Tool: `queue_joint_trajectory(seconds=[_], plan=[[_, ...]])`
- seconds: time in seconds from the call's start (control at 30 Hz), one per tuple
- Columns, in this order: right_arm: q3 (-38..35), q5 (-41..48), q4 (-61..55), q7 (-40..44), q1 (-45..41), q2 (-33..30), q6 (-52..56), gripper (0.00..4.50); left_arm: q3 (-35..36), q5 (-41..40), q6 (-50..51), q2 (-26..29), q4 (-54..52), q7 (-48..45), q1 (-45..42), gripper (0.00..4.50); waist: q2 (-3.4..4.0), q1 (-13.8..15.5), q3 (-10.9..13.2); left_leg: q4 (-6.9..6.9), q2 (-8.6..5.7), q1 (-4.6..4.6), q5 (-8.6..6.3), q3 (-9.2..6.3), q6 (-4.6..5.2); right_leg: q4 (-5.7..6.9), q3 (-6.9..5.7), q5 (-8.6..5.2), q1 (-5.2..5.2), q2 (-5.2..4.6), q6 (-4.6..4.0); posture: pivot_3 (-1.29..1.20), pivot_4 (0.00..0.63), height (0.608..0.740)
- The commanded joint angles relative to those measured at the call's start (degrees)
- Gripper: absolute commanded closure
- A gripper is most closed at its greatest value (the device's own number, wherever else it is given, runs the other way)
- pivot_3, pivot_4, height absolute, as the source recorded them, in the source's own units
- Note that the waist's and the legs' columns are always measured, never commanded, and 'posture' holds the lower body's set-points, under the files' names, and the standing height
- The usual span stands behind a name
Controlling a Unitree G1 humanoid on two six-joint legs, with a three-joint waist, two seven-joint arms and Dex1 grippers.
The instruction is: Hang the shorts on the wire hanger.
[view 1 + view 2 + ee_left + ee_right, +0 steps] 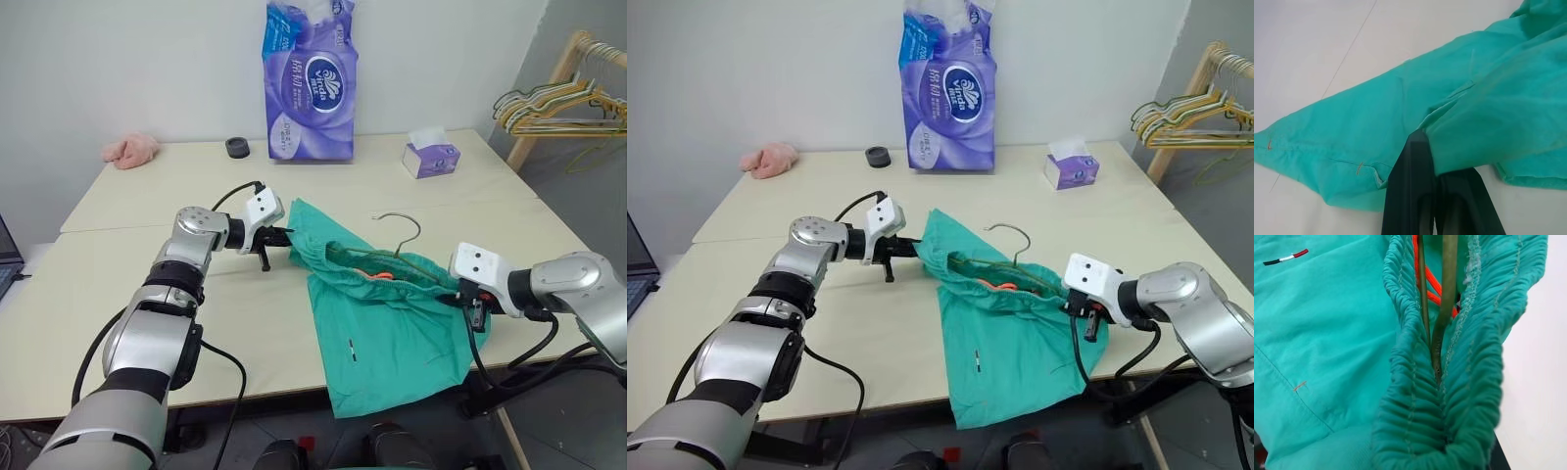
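Note:
The teal shorts point(382, 323) lie across the table's front right, one leg hanging over the front edge. The wire hanger point(407, 230) sits inside the gathered waistband point(1415, 396), its hook sticking out toward the back; its olive wires point(1447, 293) run into the waistband beside an orange drawstring. My left gripper point(284, 237) is shut on the shorts' left edge, with cloth pinched between its black fingers point(1410, 196). My right gripper point(460, 292) is shut on the right end of the waistband, its fingers mostly hidden by cloth. Whether it also pinches the wire, I cannot tell.
At the back of the table point(118, 294) stand a purple tissue pack point(310, 83), a small tissue box point(431, 157), a black roll point(237, 147) and a pink cloth lump point(131, 149). A wooden rack with several hangers point(558, 103) stands off the right side.

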Motion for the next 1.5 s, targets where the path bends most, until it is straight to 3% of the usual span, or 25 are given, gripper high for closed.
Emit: queue_joint_trajectory(seconds=[0.03,0.6,0.7,1.0,1.33,1.5], plan=[[-0.4,-0.2,-0.7,-0.7,-1.8,0.3,0.0,4.50,1.6,-1.2,-0.1,0.0,-2.1,-0.4,-2.3,4.46,0.00,0.0,0.0,0.00,0.00,0.00,0.00,0.00,0.00,0.00,0.00,0.00,0.00,0.00,0.00,-0.18,0.032,0.740],[0.5,0.3,0.4,-1.4,-4.7,3.5,2.2,4.50,3.0,-2.9,2.9,-0.5,-6.4,-2.3,0.2,4.46,0.00,0.0,0.0,0.01,0.00,0.00,0.00,-0.01,0.00,0.01,0.00,0.00,0.00,0.00,0.00,-0.16,0.032,0.740],[-0.4,1.1,-0.2,-1.7,-4.5,3.8,3.4,4.50,2.8,-3.1,2.9,-0.3,-8.2,-2.4,1.2,3.87,0.00,0.0,0.0,0.01,0.00,0.00,0.00,-0.01,0.00,0.02,0.00,0.00,0.00,0.00,0.00,-0.17,0.032,0.740],[-2.9,2.9,-1.7,-2.7,-2.9,2.8,5.1,4.50,3.0,-2.5,0.6,0.2,-8.6,2.2,2.2,1.20,0.00,0.0,0.0,0.01,0.00,0.00,0.00,-0.02,-0.01,0.01,0.00,0.00,0.00,-0.01,0.00,-0.18,0.028,0.740],[-13.0,10.3,-6.4,-7.7,2.4,5.6,15.0,4.50,8.5,-6.4,4.5,3.5,-9.7,5.2,0.9,1.20,0.01,-0.2,0.0,0.00,0.01,0.00,-0.01,-0.03,-0.01,0.02,-0.01,0.00,-0.01,-0.01,0.00,-0.22,0.040,0.740],[-21.2,15.5,-10.8,-10.8,6.0,8.4,23.1,4.50,8.1,-9.5,11.1,2.8,-19.5,1.1,4.8,1.20,0.00,-0.1,0.0,0.03,0.00,-0.03,-0.01,-0.05,-0.02,0.01,-0.02,0.00,0.01,-0.03,0.00,-0.23,0.057,0.740]])
